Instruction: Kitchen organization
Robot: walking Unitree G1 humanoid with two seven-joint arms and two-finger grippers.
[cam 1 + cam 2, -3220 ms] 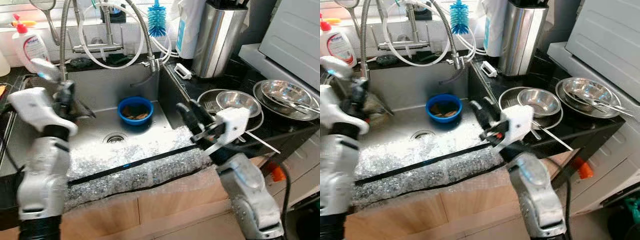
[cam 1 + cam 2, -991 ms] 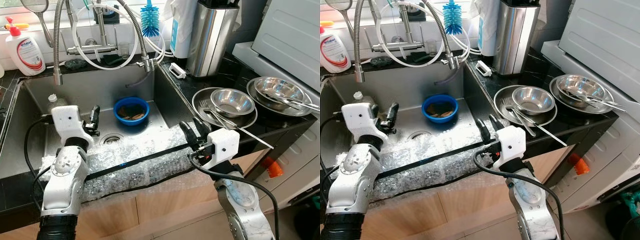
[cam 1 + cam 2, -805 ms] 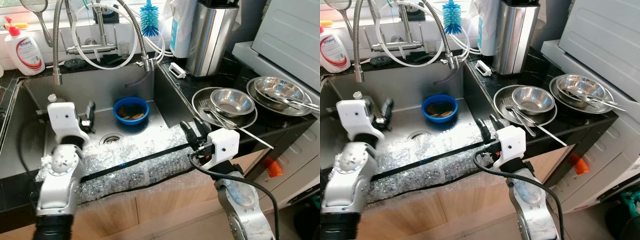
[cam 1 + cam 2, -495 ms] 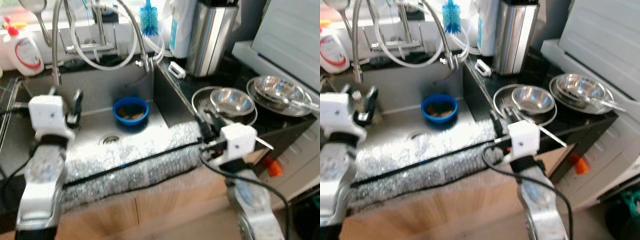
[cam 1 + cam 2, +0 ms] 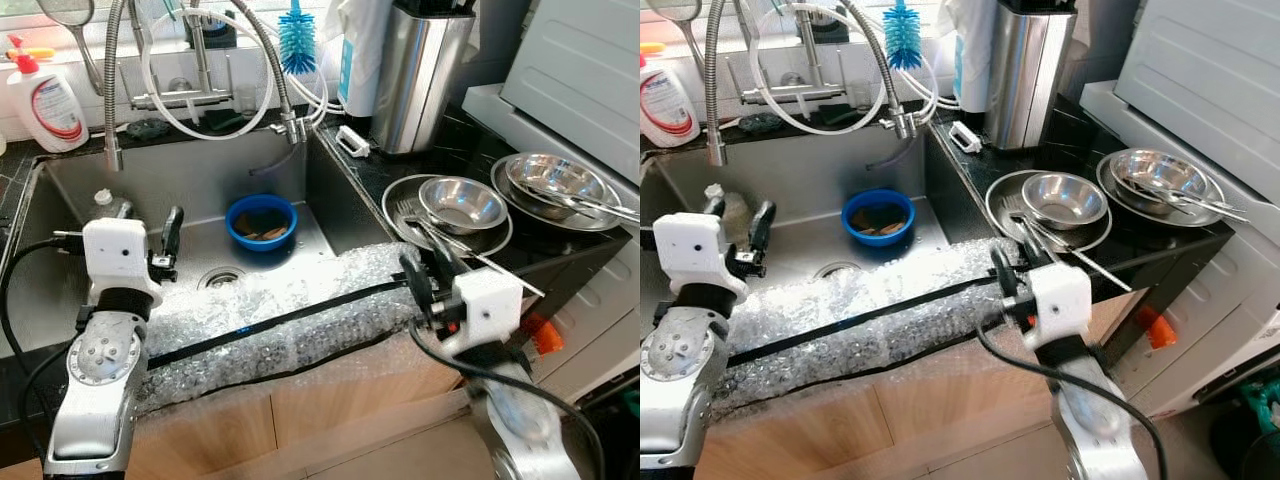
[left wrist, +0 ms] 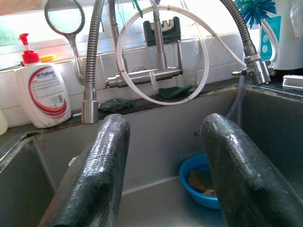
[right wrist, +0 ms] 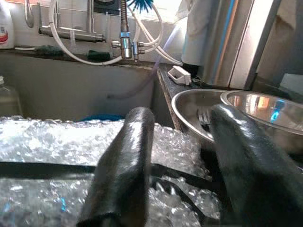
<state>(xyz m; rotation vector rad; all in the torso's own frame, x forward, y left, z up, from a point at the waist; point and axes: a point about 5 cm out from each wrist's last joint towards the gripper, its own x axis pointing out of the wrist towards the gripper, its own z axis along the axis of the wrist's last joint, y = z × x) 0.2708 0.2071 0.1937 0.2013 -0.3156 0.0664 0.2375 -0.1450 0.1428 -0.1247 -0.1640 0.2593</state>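
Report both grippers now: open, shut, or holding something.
Left gripper: open, holding nothing, over the sink.
Right gripper: open, holding nothing, over the bubble wrap beside the steel plate.

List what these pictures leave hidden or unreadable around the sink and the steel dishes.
- Blue bowl: brownish contents, too small to identify in the eye views; right gripper view has it behind the bubble wrap.
- Soap bottle: fine label print too small to read.
- Fork: lower end behind the right gripper, right eye view.
- Small bottle in sink: partly behind the left gripper.
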